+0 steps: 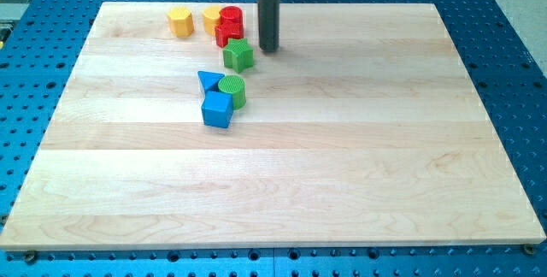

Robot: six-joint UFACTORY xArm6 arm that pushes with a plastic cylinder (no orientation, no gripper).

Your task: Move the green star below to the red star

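My tip [268,50] rests on the wooden tabletop [342,166] just to the view's right of the green star [238,55], close beside it. The red star [227,33] lies right above the green star, with a red cylinder [231,16] and two yellow blocks [179,20] [211,19] near it. Lower sit a blue triangle [208,79], a green cylinder [232,90] and a blue cube [217,109], clustered together.

Bright, even light; soft shadows, sharp focus, faint glare.
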